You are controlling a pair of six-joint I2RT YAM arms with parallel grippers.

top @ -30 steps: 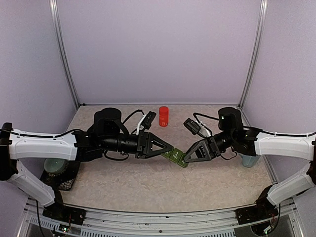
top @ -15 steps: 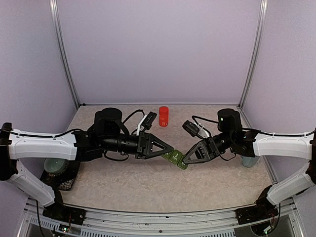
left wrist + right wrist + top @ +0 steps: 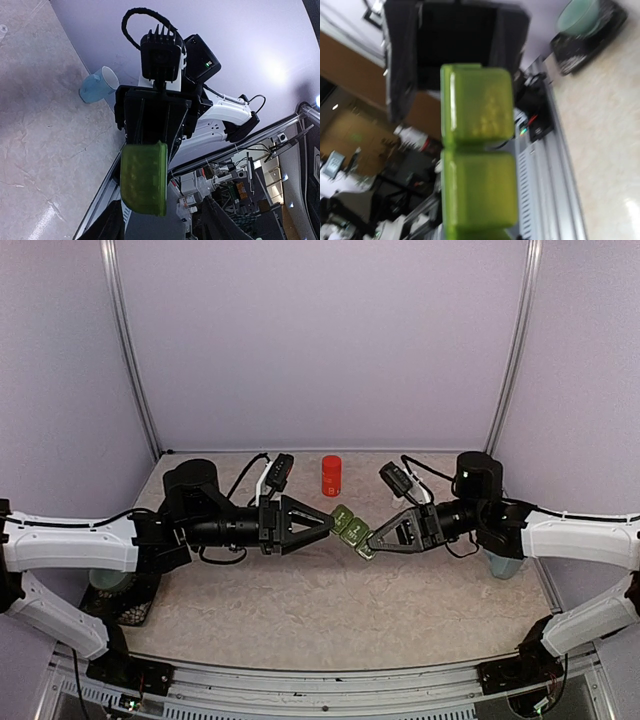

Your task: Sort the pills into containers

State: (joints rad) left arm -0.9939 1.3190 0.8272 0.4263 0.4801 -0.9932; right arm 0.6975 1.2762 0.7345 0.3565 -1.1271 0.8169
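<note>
The containers are a green strip of joined compartments, lids up, held above the table between both arms. My right gripper is shut on the strip's right end. In the right wrist view the containers fill the middle and hide the fingers. My left gripper stands open just left of the strip. In the left wrist view the containers show end-on ahead of the spread left gripper, apart from both fingers. Small yellowish pills show through the wall of one compartment.
A red cylinder stands at the back middle of the table. A pale blue mug sits at the right edge, also the mug beyond the right arm. A teal bowl rests on a black pad at the left.
My left gripper has opened, let go of the strip and drawn back to the left. The right gripper has closed on the strip and raised it a little toward the back.
</note>
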